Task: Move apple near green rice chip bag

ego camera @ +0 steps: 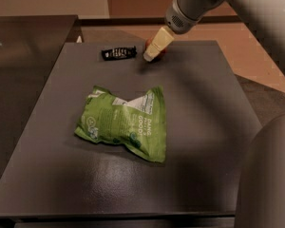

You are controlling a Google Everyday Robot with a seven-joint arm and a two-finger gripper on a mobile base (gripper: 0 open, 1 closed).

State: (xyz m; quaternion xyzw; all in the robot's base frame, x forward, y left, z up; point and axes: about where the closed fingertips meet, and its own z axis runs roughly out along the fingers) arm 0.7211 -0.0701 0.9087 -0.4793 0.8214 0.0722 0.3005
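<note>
Your gripper point(151, 55), grip state unclear, seems to touch the apple point(147, 43) at the dark table's point(204, 127) far edge; green bag point(126, 122) mid-table.

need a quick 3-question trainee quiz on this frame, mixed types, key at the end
1. True or false: the apple touches the green rice chip bag.
2. Where is the hand? A) over the bag B) at the apple, near the far edge of the table C) off the table
3. Fill in: the small dark item left of the apple in the camera view is a ____.
Key: 1 false, the apple sits well apart from the bag, mostly hidden behind the hand. 2 B. 3 black wrapper.
</note>
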